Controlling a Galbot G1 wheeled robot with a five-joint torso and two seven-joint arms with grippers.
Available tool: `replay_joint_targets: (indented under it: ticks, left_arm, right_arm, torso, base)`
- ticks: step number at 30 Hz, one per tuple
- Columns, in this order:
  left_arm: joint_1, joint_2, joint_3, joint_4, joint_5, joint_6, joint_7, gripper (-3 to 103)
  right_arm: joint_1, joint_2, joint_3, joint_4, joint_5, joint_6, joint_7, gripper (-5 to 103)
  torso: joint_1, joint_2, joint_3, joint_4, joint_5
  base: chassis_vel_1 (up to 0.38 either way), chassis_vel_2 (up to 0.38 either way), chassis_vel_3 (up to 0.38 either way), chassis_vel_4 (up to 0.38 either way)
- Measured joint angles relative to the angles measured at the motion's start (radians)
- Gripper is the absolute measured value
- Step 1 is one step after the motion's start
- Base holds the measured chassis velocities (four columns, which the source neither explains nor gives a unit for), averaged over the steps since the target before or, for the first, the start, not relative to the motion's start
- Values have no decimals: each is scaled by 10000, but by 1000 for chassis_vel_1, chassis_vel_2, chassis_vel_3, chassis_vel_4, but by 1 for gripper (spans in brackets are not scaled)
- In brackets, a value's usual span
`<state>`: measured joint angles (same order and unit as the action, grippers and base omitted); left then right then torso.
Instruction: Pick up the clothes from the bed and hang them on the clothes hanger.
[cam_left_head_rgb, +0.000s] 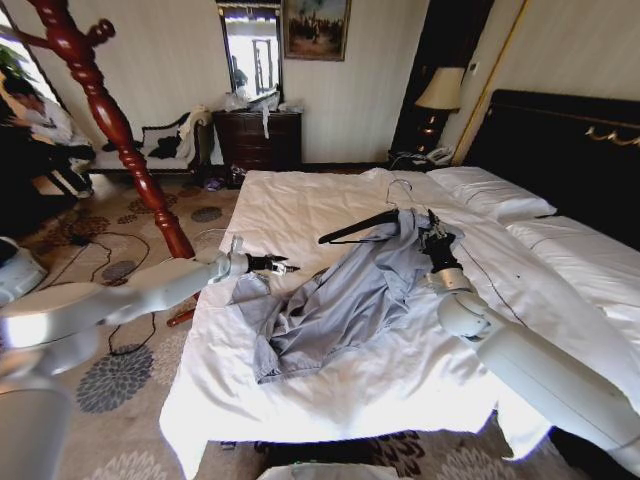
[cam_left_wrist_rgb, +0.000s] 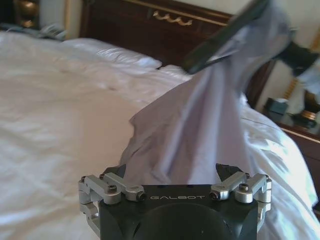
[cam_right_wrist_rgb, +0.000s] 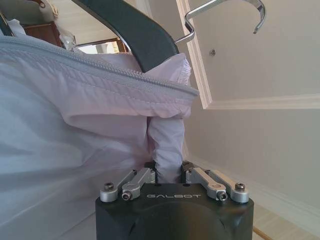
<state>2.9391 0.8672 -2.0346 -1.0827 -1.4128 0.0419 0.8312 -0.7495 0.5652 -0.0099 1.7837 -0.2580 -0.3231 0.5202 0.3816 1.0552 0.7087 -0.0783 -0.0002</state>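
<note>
Jacket (cam_left_head_rgb: 350, 300) lies partly on the bed (cam_left_head_rgb: 330, 380), its lower half spread over the white duvet, its upper end raised toward the right gripper (cam_left_head_rgb: 436, 238). Hanger (cam_left_head_rgb: 360, 226) is a black one with a thin metal hook; one arm sticks out bare to the left, the other sits under the raised cloth. In the right wrist view the zip edge of the jacket (cam_right_wrist_rgb: 100, 95) runs across the hanger (cam_right_wrist_rgb: 135, 35), with the hook (cam_right_wrist_rgb: 225, 12) above it.

Right gripper: narrow, jaws pinched on a fold of the jacket just below the hanger, seen plainly in its own wrist view (cam_right_wrist_rgb: 169, 172). Whether it also grips the hanger itself cannot be told.

Left gripper (cam_left_head_rgb: 285, 267): held out over the bed's left side, just beside the jacket's near edge. Its fingers are spread wide apart. Its wrist view shows the gripper (cam_left_wrist_rgb: 172, 177) with cloth (cam_left_wrist_rgb: 200, 135) rising right in front, but the jaws are open and hold nothing.

Progress, as judged: garment is partly lifted and one shoulder appears dressed on the hanger. Second shoulder is not yet on, and most of the jacket rests on the duvet. Task roughly midway.
</note>
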Motion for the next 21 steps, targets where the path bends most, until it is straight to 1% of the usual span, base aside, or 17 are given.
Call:
replay_joint_targets:
  ticks: [2,4,5,8,9,10,11,12,13,14,15,16,18,19,21]
  left_arm:
    - [7,-440,-70,-525,277,-267,-14,100]
    - [-2,-835,-19,-1079,360,-364,-189,100]
    - [-2,-835,-19,-1079,360,-364,-189,100]
    - [-45,-1466,-45,-2295,277,-513,-1027,100]
    - [-60,-1667,-210,-2898,123,-542,-1526,100]
    - [-60,-1667,-210,-2898,123,-542,-1526,100]
    - [-78,-1825,-417,-3470,-77,-573,-2030,100]
    - [-84,-1895,-527,-3738,-187,-577,-2277,100]
    - [-92,-2016,-775,-4246,-428,-575,-2700,100]
    - [-123,-2166,-1119,-4804,-688,-495,-3072,100]
    - [-361,-2357,-1398,-5394,-989,-396,-3472,100]
    - [-361,-2357,-1398,-5394,-989,-396,-3472,100]
    - [-897,-2576,-1434,-5957,-1431,-263,-3798,100]
    - [-1459,-2750,-1371,-6290,-1738,-173,-3960,100]
    - [-2435,-3067,-1136,-6682,-2104,-89,-4089,100]
  right_arm:
    - [11,-8,0,1,37,-75,-1,20]
    - [13,-38,0,-2,47,-91,-1,20]
    - [13,-38,0,-2,47,-91,-1,20]
    - [15,-51,0,-96,50,-86,-6,20]
    - [41,-23,-8,-136,48,-79,-10,20]
    - [41,-23,-8,-136,48,-79,-10,20]
    - [90,5,-38,-166,46,-76,-19,20]
    - [130,23,-63,-183,43,-74,-26,20]
    - [196,57,-108,-218,41,-71,-43,20]
    - [283,98,-160,-259,35,-66,-63,20]
    - [367,142,-200,-309,12,-50,-89,20]
    - [367,142,-200,-309,12,-50,-89,20]
    - [429,196,-230,-365,-13,-27,-107,20]
    - [446,228,-239,-405,-29,-22,-116,20]
    - [443,244,-238,-429,-53,-17,-120,20]
  torso:
    - [1,0,0,3,-1]
    - [1,0,1,4,-1]
    - [1,0,1,4,-1]
    - [0,0,0,9,-1]
    - [0,0,1,7,-3]
    - [0,0,1,7,-3]
    - [1,0,0,3,0]
    - [0,0,0,1,4]
    - [0,0,0,1,3]
    - [0,0,0,-2,2]
    - [0,0,1,1,2]
    - [0,0,1,1,2]
    - [0,0,0,6,0]
    - [1,0,0,6,2]
    - [1,0,1,0,4]
  base:
    - [0,0,0,0]
    - [0,0,0,0]
    - [0,0,0,0]
    - [0,0,0,0]
    - [0,0,0,0]
    - [0,0,0,0]
    - [0,0,0,0]
    - [0,0,0,0]
    - [0,0,0,0]
    - [0,0,0,0]
    - [0,0,0,0]
    - [0,0,0,0]
    - [0,0,0,0]
    - [0,0,0,0]
    - [0,0,0,0]
